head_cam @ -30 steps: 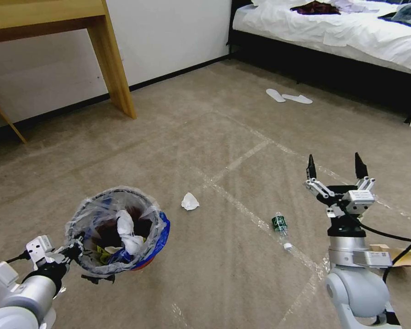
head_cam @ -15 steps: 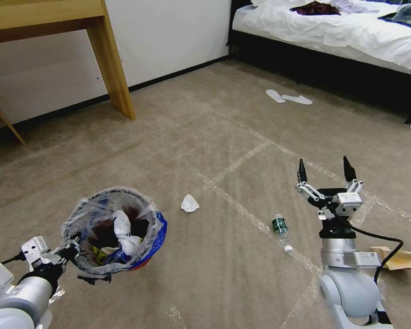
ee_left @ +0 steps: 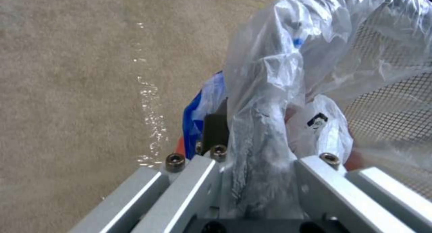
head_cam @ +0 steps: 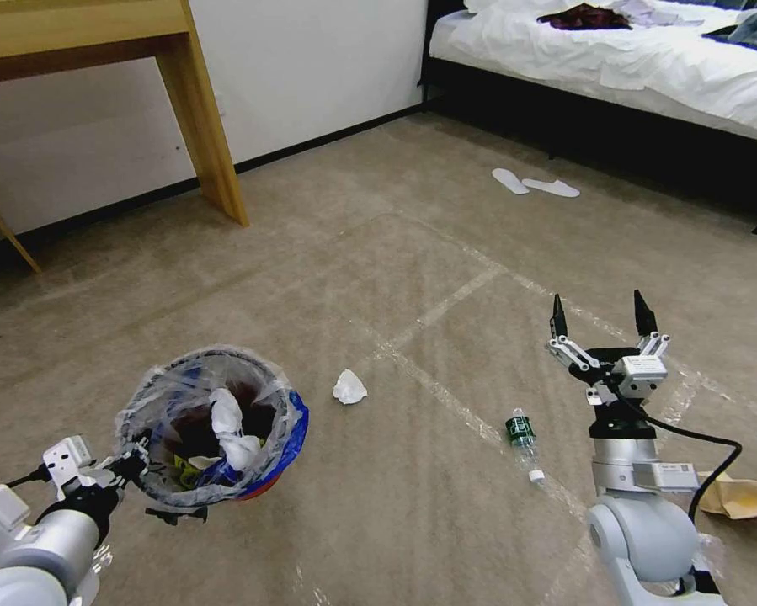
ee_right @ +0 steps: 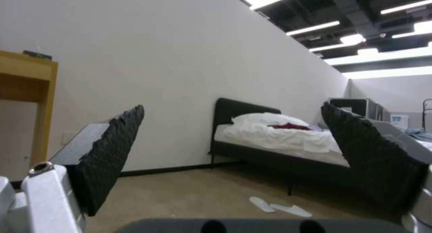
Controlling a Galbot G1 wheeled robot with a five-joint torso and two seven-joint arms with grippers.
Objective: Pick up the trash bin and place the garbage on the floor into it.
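Note:
The trash bin (head_cam: pixel 287 438), red with a blue rim and a crinkled clear liner holding white wads, hangs above the floor (head_cam: pixel 412 522) at lower left. My left gripper (head_cam: pixel 139 465) is shut on its near rim; in the left wrist view the left gripper (ee_left: pixel 261 165) pinches the liner over the trash bin's blue rim (ee_left: pixel 192 115). Garbage lies on the carpet: a white tissue wad (head_cam: pixel 349 387), a green-label bottle (head_cam: pixel 521 431) and a brown paper bag (head_cam: pixel 744 497). My right gripper (head_cam: pixel 601 307) stands open, pointing up, right of the bottle; the right gripper (ee_right: pixel 238 148) holds nothing.
A wooden desk leg (head_cam: pixel 205 126) stands at the back left by the white wall. A bed (head_cam: pixel 647 59) with a dark frame fills the back right, with a pair of white slippers (head_cam: pixel 534 183) before it. Shiny tape strips (head_cam: pixel 445 303) cross the carpet.
The whole picture has shifted a little, so the camera moved. My right arm has drawn in and sunk slightly, still open. The left gripper keeps its hold on the bin.

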